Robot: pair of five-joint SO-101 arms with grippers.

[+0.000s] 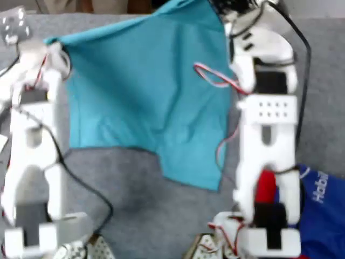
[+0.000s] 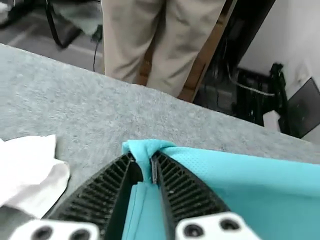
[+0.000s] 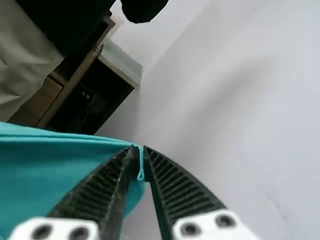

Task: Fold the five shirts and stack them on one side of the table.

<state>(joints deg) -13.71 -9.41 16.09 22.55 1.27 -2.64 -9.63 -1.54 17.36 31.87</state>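
Over the table (image 1: 135, 216), left tool (image 2: 145, 160) and right tool (image 3: 140, 151) pinch teal shirt (image 1: 145, 97) corners.

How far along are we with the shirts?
Done: nothing certain; the blue shirt beside one arm's base may be folded. In hand: left gripper and right gripper each pinch an edge of the teal shirt over the table. Left: folding it and stacking.

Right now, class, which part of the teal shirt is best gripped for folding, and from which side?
Probably its two corners along one edge, one per arm, each coming from its own side. The teal shirt is wide and limp, so pinching both corners keeps that edge taut; the left end effector and right end effector are shut on such corners.
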